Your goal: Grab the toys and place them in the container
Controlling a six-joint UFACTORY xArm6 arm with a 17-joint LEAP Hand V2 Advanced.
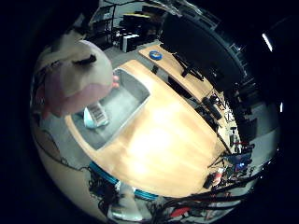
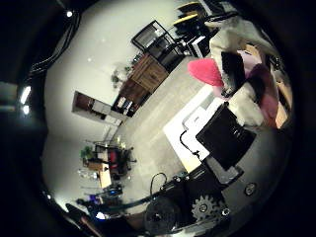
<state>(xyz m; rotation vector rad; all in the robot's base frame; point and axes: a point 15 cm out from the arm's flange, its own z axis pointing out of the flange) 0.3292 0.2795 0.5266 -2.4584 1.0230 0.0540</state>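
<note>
The black-and-white hand grips a cream, pink and black plush toy held close to the palm above the grey metal rectangular container on the light wooden desk.

A: How many toys are seen?
B: One plush toy is counted, upper left of the frame.
A: And containers?
B: One grey container is counted on one wooden bench; one small item is seen inside.
</note>
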